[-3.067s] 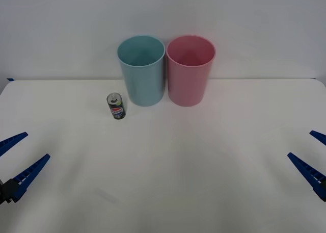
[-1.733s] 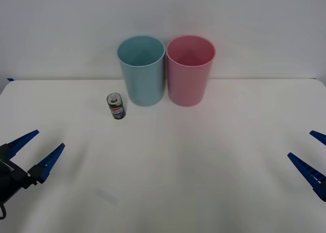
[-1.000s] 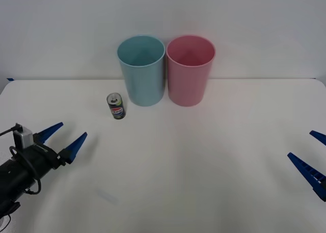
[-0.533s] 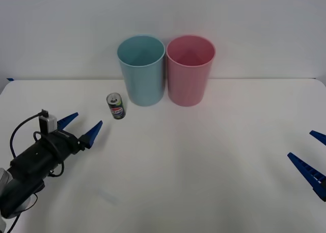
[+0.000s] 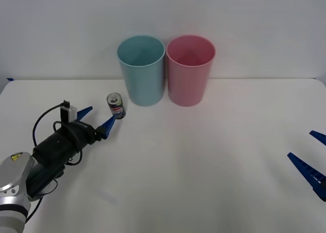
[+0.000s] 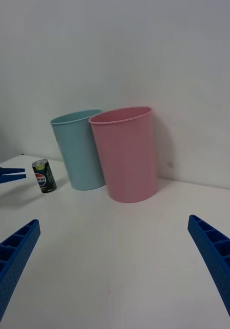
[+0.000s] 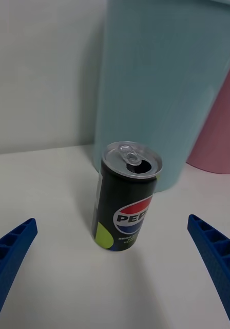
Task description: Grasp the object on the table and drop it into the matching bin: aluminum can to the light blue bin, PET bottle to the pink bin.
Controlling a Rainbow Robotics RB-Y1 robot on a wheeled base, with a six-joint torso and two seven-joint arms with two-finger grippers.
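- Right gripper (image 5: pixel 311 161) hangs high at the near right of the white surface (image 5: pixel 204 156), jaws spread
- Left gripper (image 5: pixel 97 119) sits just short of the aluminum can (image 5: pixel 116 106), jaws spread, nothing between them
- The can stands upright just beside the light blue bin (image 5: pixel 142 70)
- Pink bin (image 5: pixel 190 70) stands just right of it
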